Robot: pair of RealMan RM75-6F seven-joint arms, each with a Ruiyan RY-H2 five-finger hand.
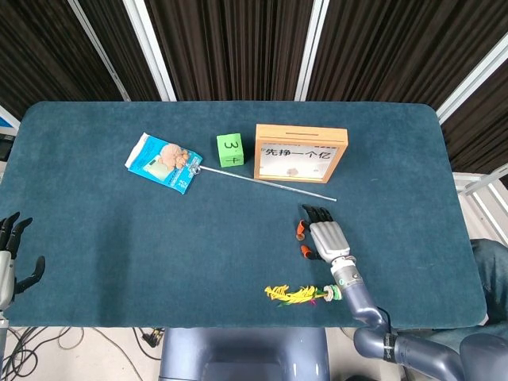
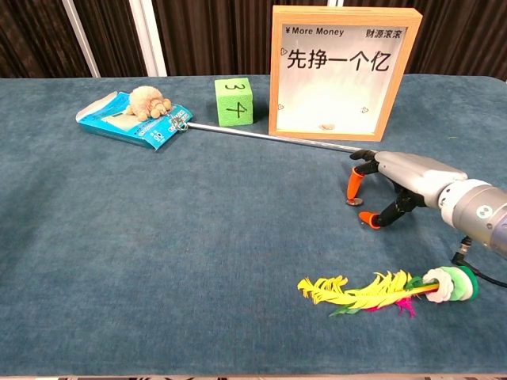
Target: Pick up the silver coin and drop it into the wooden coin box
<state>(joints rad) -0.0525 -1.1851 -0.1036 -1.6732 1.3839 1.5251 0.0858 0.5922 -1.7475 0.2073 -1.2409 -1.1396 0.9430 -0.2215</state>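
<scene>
The silver coin (image 2: pixel 355 203) lies flat on the blue cloth, small and dull, in the chest view. My right hand (image 2: pixel 394 184) hovers over it from the right. One orange fingertip (image 2: pixel 351 188) stands just above the coin, and the orange thumb tip (image 2: pixel 371 219) sits in front of it, apart. Nothing is pinched. In the head view the coin shows just by the upper orange fingertip. The wooden coin box (image 2: pixel 343 71) stands upright behind, its top slot visible in the head view (image 1: pixel 301 152). My left hand (image 1: pixel 9 254) rests at the table's left edge with its fingers spread.
A thin metal rod (image 2: pixel 277 138) runs in front of the box to a blue packet (image 2: pixel 119 123) with a plush toy. A green numbered cube (image 2: pixel 234 101) stands left of the box. A yellow feather toy (image 2: pixel 372 290) lies near the front edge.
</scene>
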